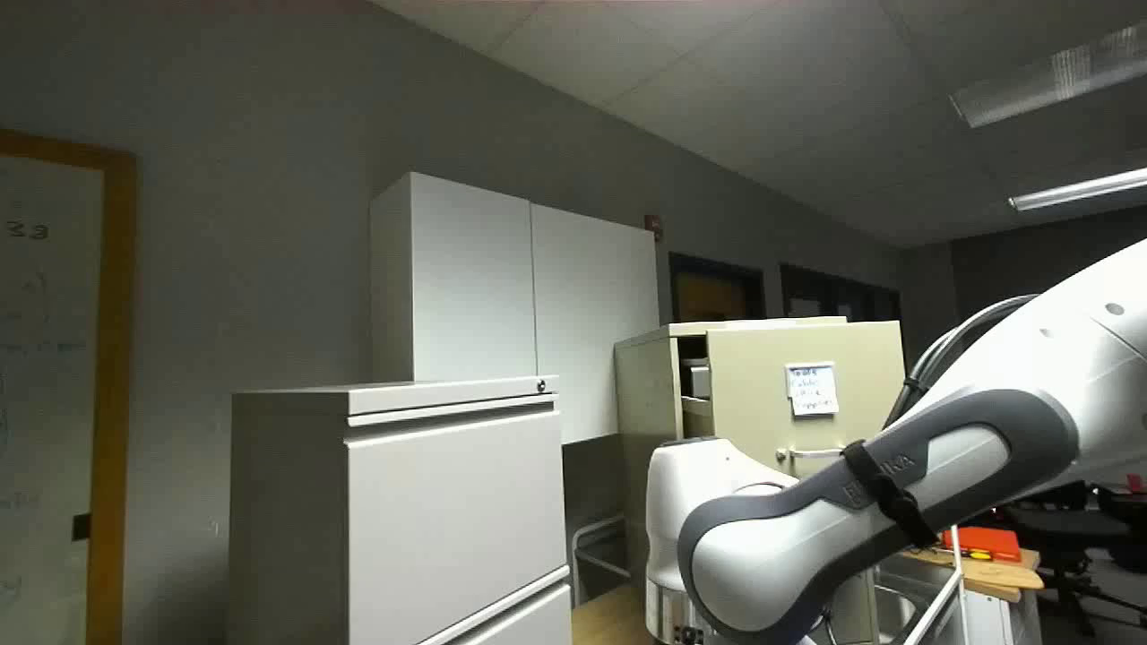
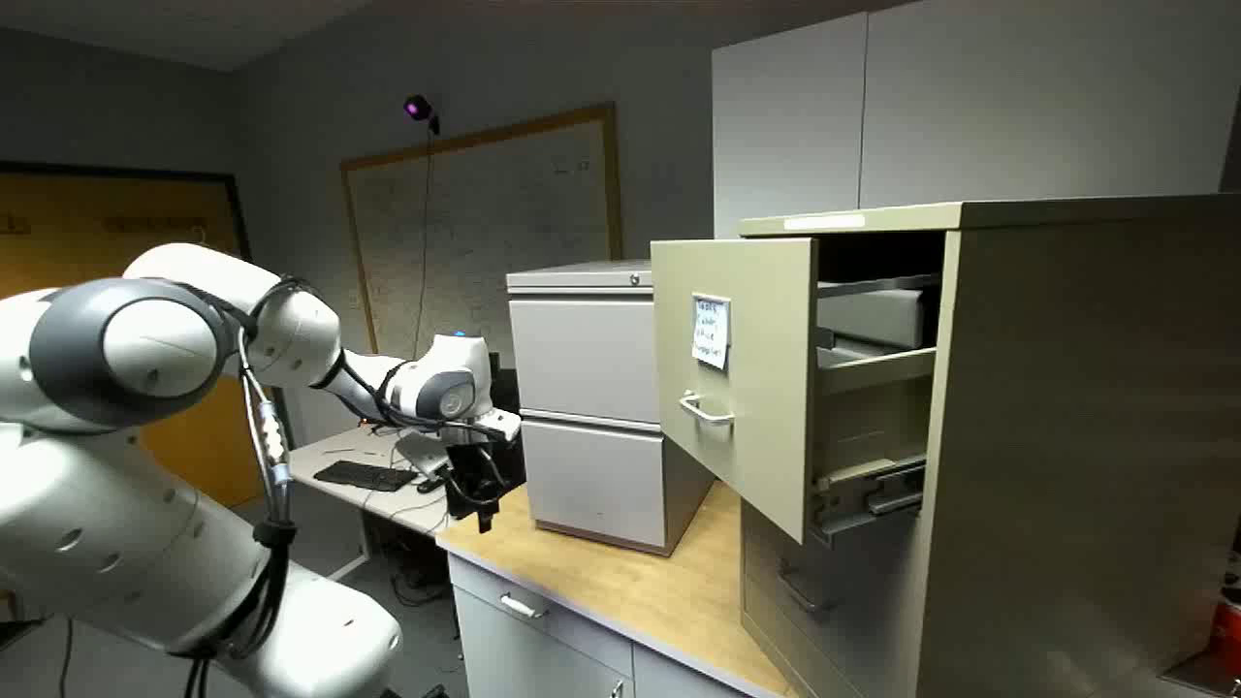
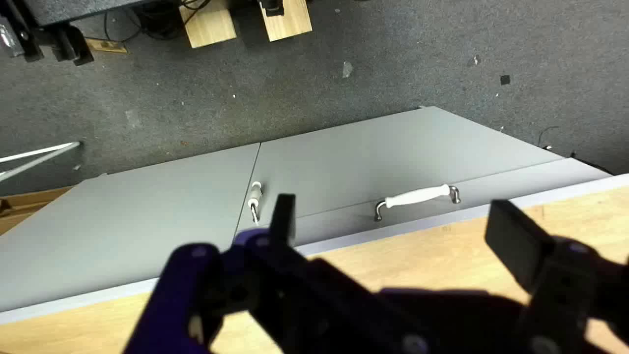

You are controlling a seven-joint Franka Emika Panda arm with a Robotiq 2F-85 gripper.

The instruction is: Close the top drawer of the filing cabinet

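The filing cabinet is beige and shows in both exterior views (image 1: 643, 394) (image 2: 1066, 407). Its top drawer (image 1: 748, 385) (image 2: 761, 388) is pulled out, with a small white paper sheet and a pale handle on its front. A grey box shows inside the drawer. My gripper (image 2: 483, 509) hangs pointing down, left of the drawer in that exterior view and apart from it. In the wrist view my gripper (image 3: 390, 214) is open, with nothing between the fingers. The wrist view does not show the filing cabinet or the drawer. The fingers are out of view in an exterior view where the arm covers the drawer's lower front.
A pale grey two-drawer cabinet (image 2: 587, 359) stands on the wooden counter (image 2: 572, 572), beside the filing cabinet. The counter's grey base (image 3: 344, 162) has white handles. White wall cupboards (image 1: 475, 287) hang behind. A desk (image 2: 330, 446) with a keyboard stands behind the arm.
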